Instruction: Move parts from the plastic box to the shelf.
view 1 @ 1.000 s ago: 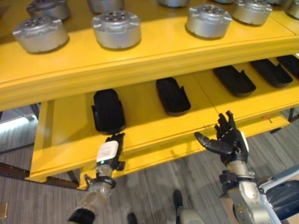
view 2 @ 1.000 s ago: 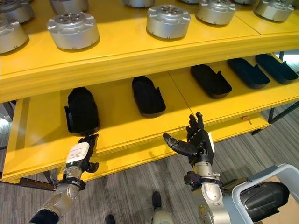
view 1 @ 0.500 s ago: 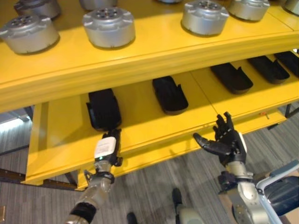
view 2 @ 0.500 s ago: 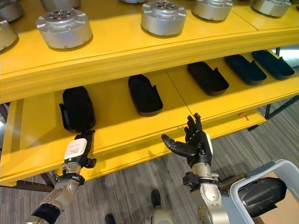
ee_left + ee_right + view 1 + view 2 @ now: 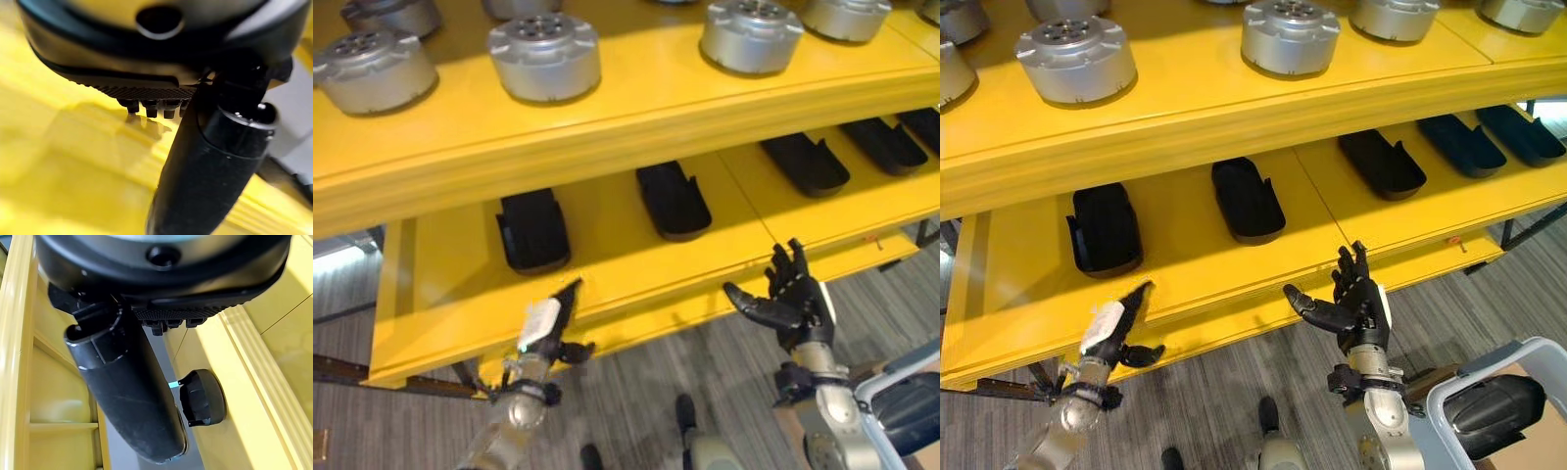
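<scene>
Just past my left hand, whose straight fingers hold nothing, a black part lies on the lower shelf, long axis pointing away. My right hand hovers spread and empty, farther off.

Over the last second the left hand has drawn back from the leftmost black part on the lower shelf toward that shelf's front edge, turning so its thumb juts out sideways, with its straight fingers now clear of the part.
</scene>
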### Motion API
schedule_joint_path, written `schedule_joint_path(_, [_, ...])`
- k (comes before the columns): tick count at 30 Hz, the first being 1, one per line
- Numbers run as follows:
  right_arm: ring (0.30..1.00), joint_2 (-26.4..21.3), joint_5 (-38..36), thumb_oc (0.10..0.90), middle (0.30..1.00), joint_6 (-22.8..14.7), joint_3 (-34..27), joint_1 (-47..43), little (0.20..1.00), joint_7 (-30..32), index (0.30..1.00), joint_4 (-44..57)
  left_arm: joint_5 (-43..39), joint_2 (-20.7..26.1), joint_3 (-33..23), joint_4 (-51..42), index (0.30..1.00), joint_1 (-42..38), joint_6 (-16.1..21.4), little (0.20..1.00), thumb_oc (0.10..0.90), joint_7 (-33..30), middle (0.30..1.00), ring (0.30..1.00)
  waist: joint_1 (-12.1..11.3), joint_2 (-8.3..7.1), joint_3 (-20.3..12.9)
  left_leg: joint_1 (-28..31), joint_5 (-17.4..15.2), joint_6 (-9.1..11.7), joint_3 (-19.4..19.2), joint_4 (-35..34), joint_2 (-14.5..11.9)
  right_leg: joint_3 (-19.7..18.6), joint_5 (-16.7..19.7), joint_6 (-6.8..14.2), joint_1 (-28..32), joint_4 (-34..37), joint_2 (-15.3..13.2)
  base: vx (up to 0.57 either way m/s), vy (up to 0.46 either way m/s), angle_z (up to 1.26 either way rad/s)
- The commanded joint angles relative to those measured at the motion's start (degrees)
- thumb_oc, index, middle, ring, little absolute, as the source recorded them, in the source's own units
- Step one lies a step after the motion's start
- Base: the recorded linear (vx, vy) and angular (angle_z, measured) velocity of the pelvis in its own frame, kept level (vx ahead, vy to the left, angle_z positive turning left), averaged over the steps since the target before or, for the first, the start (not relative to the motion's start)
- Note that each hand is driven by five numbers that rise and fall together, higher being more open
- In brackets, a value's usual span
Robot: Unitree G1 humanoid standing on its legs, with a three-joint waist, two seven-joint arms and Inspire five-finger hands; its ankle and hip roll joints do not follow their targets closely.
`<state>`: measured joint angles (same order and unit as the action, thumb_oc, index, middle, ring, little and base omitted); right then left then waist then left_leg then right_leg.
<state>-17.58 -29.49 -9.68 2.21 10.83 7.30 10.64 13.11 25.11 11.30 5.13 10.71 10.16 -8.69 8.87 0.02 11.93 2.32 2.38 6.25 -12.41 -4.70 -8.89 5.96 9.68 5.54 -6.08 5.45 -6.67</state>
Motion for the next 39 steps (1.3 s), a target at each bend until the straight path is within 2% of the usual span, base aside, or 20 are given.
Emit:
schedule_joint_path(1, [1.0, 0.1, -0.9, 0.9, 1.0, -4.7, -2.6, -6.0, 1.0, -4.6, 1.0, 5.0, -22.9, 1.3, -2.2, 1.1, 1.0, -2.3, 2.8, 1.0, 0.9, 9.6, 1.0, 1.0, -0.3, -1.7, 0.2, 1.1, 0.7, 2.1, 1.2, 0.1, -3.3, 3.0, -4.2, 4.8, 4.8, -0.5, -4.2, 0.0, 0.033, 0.12])
schedule_joint_path(3, [1.0, -0.3, -0.4, 0.9, 1.0, -4.1, -1.7, -6.8, 1.0, -5.6, 1.0, 4.1, -34.8, -0.1, -1.7, 0.5, 1.0, -0.3, 1.6, 1.0, 0.9, 14.8, 1.0, 1.0, -0.9, -1.79, -0.1, 1.1, 0.5, 1.9, 1.7, 0.2, -3.0, 3.4, -4.1, 4.8, 5.1, -0.6, -4.6, -0.02, 0.03, 0.06])
schedule_joint_path(4, [1.0, -0.3, -0.4, 0.9, 1.0, -4.1, -1.7, -6.8, 1.0, -5.6, 1.0, 4.1, -34.9, -0.1, -1.7, 0.5, 1.0, -0.2, 1.6, 1.0, 0.9, 14.8, 1.0, 1.0, -0.9, -1.79, -0.1, 1.1, 0.5, 1.9, 1.7, 0.2, -3.0, 3.5, -4.1, 4.8, 5.1, -0.6, -4.6, -0.02, 0.027, 0.08])
schedule_joint_path(7, [1.0, -0.3, 0.1, 0.9, 1.0, -4.0, -0.8, -8.0, 1.0, -6.4, 1.0, 3.5, -44.7, -1.9, -1.8, -0.3, 1.0, 0.2, 0.6, 1.0, 0.9, 18.2, 1.0, 1.0, -1.7, -2.08, -0.3, 1.0, 0.3, 1.6, 2.3, 0.3, -2.5, 3.8, -3.9, 5.0, 5.6, -0.7, -5.2, -0.02, 0.026, 0.07])
schedule_joint_path(13, [1.0, 0.5, 0.8, 0.9, 1.0, -3.8, 0.0, -7.5, 1.0, -6.7, 1.0, 2.7, -51.8, -6.4, -4.0, -1.4, 1.0, 1.5, 0.6, 1.0, 0.9, 17.9, 1.0, 1.0, -3.1, -2.96, -0.6, 1.0, -0.6, 0.5, 3.5, 0.5, -0.7, 4.7, -3.6, 5.4, 6.2, -1.0, -6.7, -0.03, 0.048, 0.1])
schedule_joint_path(15, [1.0, 0.5, 1.0, 0.9, 1.0, -3.7, 0.1, -7.3, 1.0, -6.7, 1.0, 2.5, -52.6, -7.3, -4.4, -1.4, 1.0, 2.0, 0.6, 1.0, 0.9, 17.5, 1.0, 1.0, -3.3, -3.14, -0.6, 1.0, -0.8, 0.3, 3.7, 0.6, -0.2, 4.8, -3.5, 5.5, 6.4, -1.1, -7.1, -0.04, 0.076, 0.19])
schedule_joint_path(16, [1.0, 0.8, 1.3, 0.9, 1.0, -3.3, -0.2, -6.3, 1.0, -6.6, 1.0, 2.5, -54.1, -9.3, -6.1, -2.7, 1.0, 3.2, 0.9, 1.0, 0.9, 16.3, 1.0, 1.0, -3.9, -3.6, -0.6, 1.1, -1.4, -0.6, 4.3, 0.6, 1.3, 5.0, -3.1, 6.0, 6.6, -1.2, -8.3, -0.05, 0.078, 0.15])
schedule_joint_path(23, [1.0, 1.5, 1.7, 0.9, 1.0, -2.2, -0.8, -4.3, 1.0, -6.2, 1.0, 2.6, -54.2, -11.1, -9.2, -5.6, 1.0, 3.7, 2.2, 1.0, 0.9, 12.3, 1.0, 1.0, -4.2, -5.05, -0.8, 0.7, -2.9, -2.6, 4.6, 1.1, 4.8, 4.5, -1.0, 7.5, 5.3, -1.3, -11.0, -0.05, 0.106, 0.1])
schedule_joint_path(27, [1.0, 1.8, 1.9, 0.9, 1.0, -1.6, -0.6, -4.1, 1.0, -6.1, 1.0, 2.5, -53.3, -10.9, -10.3, -6.8, 1.0, 2.9, 2.8, 1.0, 0.9, 10.4, 1.0, 1.0, -4.3, -6.07, -0.7, 0.6, -3.8, -4.1, 4.1, 1.1, 7.0, 2.5, 0.0, 8.5, 3.5, -2.0, -12.5, -0.05, 0.167, -0.1])
schedule_joint_path(28, [1.0, 2.1, 1.9, 0.9, 1.0, -1.3, -0.5, -3.6, 1.0, -6.0, 1.0, 2.3, -51.9, -10.9, -10.6, -6.9, 1.0, 1.6, 3.5, 1.0, 0.9, 8.7, 1.0, 1.0, -3.9, -6.95, -0.5, 0.7, -4.2, -5.1, 3.6, 0.7, 8.8, 0.4, 1.0, 9.1, 1.9, -3.1, -13.7, -0.08, 0.218, -0.41])
schedule_joint_path(29, [1.0, 2.5, 1.8, 0.9, 1.0, -1.1, -0.7, -3.2, 1.0, -6.0, 1.0, 2.4, -51.4, -10.7, -10.7, -6.8, 1.0, 0.6, 3.9, 1.0, 0.9, 8.0, 1.0, 1.0, -3.5, -7.47, -0.1, 0.6, -4.3, -5.4, 3.4, 0.5, 9.3, -0.5, 1.9, 9.4, 1.0, -3.6, -14.1, -0.08, 0.217, -0.4])
schedule_joint_path(33, [1.0, 3.0, 1.5, 0.9, 1.0, -1.2, 0.0, -3.8, 1.0, -5.8, 1.0, 1.9, -50.0, -9.7, -11.3, -6.1, 1.0, -1.4, 4.7, 1.0, 0.9, 6.4, 1.0, 1.0, -3.4, -7.87, 1.1, 0.5, -4.4, -5.8, 2.1, 0.7, 9.1, -0.8, 3.6, 9.5, -2.0, -4.8, -14.0, -0.07, 0.065, -0.27])
schedule_joint_path(34, [1.0, 3.0, 1.4, 0.9, 1.0, -1.3, 0.9, -5.0, 1.0, -5.6, 1.0, 1.4, -50.0, -9.5, -11.4, -5.9, 1.0, -2.3, 5.1, 1.0, 0.9, 5.5, 1.0, 1.0, -4.2, -7.57, 1.9, 0.7, -4.4, -5.7, 0.5, 0.9, 8.5, 2.3, 3.8, 9.5, -3.5, -6.6, -14.7, -0.16, 0.056, -0.5])
schedule_joint_path(35, [1.0, 2.6, 1.8, 0.9, 1.0, -1.5, 2.3, -7.0, 1.0, -5.0, 1.0, 1.1, -49.9, -9.1, -11.9, -5.9, 1.0, -3.5, 5.2, 1.0, 0.9, 4.7, 1.0, 1.0, -6.4, -6.74, 2.9, 0.8, -4.7, -5.5, -2.1, 1.3, 7.4, 12.0, 2.7, 9.5, -4.3, -9.7, -17.8, -0.17, 0.071, -1.37])
schedule_joint_path(36, [1.0, 2.2, 1.7, 0.9, 1.0, -1.5, 2.6, -8.0, 1.0, -4.9, 1.0, 0.7, -49.9, -8.9, -12.0, -5.9, 1.0, -3.8, 5.1, 1.0, 0.9, 4.5, 1.0, 1.0, -6.4, -6.26, 3.4, 1.0, -4.6, -5.4, -2.9, 1.5, 6.9, 15.4, 2.5, 9.2, -3.5, -10.9, -19.1, -0.12, 0.09, -1.83])
schedule_joint_path(37, [1.0, 2.0, 2.1, 0.9, 1.0, -1.2, 3.3, -9.2, 1.0, -4.4, 1.0, 0.2, -50.0, -8.7, -12.2, -5.9, 1.0, -4.1, 4.8, 1.0, 0.9, 4.2, 1.0, 1.0, -7.5, -5.57, 2.9, 1.7, -5.3, -5.3, -4.4, 1.6, 6.1, 19.3, 1.5, 9.3, -2.1, -13.3, -21.3, -0.01, 0.05, -1.42])
schedule_joint_path(38, [1.0, 2.0, 2.1, 0.9, 1.0, -1.2, 3.4, -9.3, 1.0, -4.3, 1.0, 0.2, -50.0, -8.7, -12.2, -5.9, 1.0, -4.1, 4.8, 1.0, 0.9, 4.2, 1.0, 1.0, -7.5, -5.49, 3.1, 2.0, -5.4, -5.2, -4.3, 1.6, 6.0, 19.4, 1.2, 9.3, -1.9, -13.6, -21.3, -0.11, 0.02, -0.44])
schedule_joint_path(39, [1.0, 1.7, 2.0, 0.9, 1.0, -0.8, 3.2, -10.1, 1.0, -4.4, 1.0, 0.0, -51.3, -8.5, -11.7, -5.6, 1.0, -4.2, 4.3, 1.0, 0.9, 4.7, 1.0, 1.0, -6.4, -5.71, 3.0, 1.1, -4.4, -6.1, -5.6, 2.8, 5.9, 14.3, 0.7, 7.9, -1.4, -17.8, -20.9, -0.16, -0.012, -0.05])
